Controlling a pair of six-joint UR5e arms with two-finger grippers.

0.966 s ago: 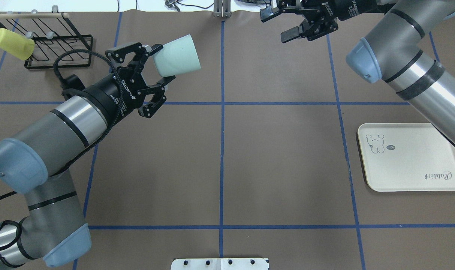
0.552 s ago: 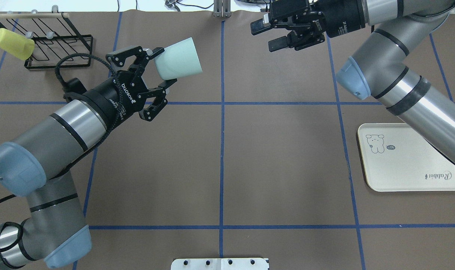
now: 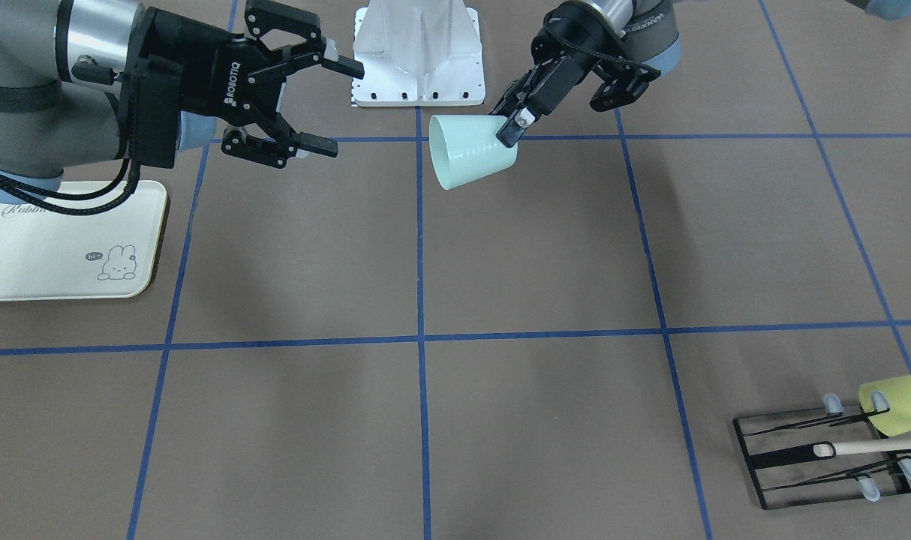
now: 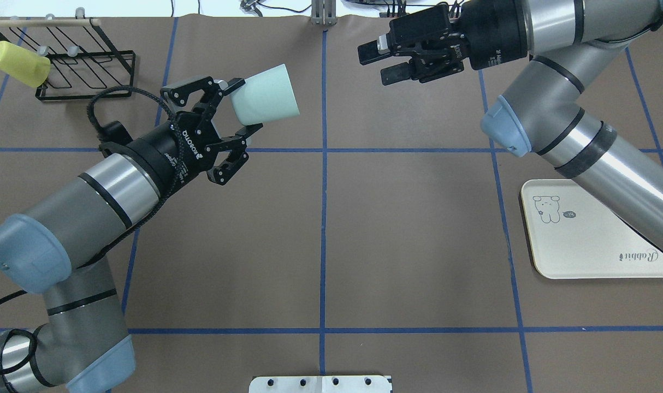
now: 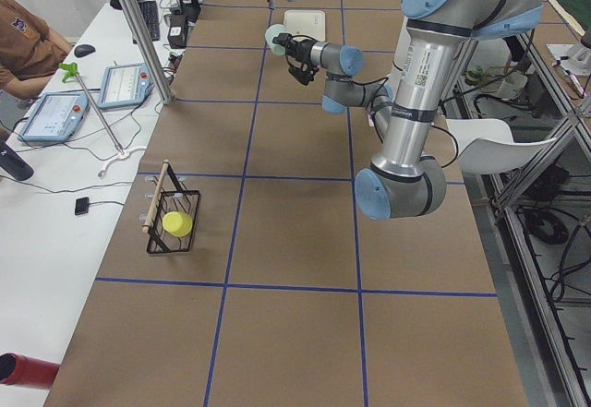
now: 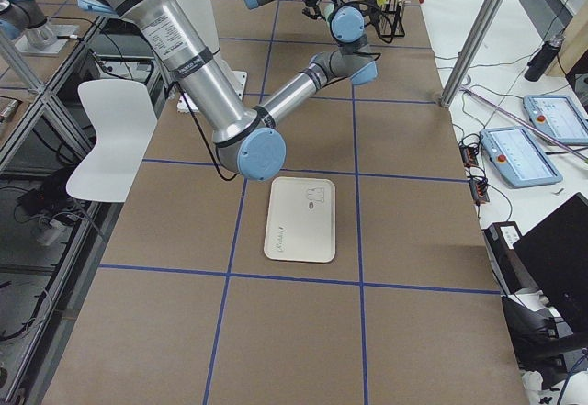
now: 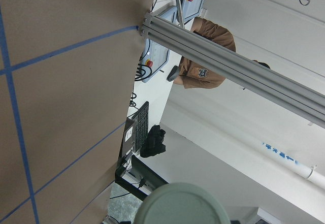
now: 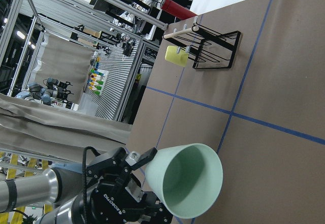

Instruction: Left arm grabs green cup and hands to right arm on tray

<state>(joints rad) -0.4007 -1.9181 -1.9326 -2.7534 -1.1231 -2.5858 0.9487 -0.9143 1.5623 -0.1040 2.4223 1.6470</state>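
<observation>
Holding the green cup point(image 4: 266, 95) sideways above the tabletop point(image 4: 408, 240) at 11 o'clock, left end effector point(image 4: 244, 107) clamps its base. Right end effector point(image 4: 378, 64) at 1 o'clock, jaws apart, faces its mouth.

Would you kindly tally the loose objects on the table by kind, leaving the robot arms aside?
Cups: 2 (green cup, yellow-green cup)
Trays: 1 (tray)
Wire racks: 1 (wire rack)
Total: 4
</observation>
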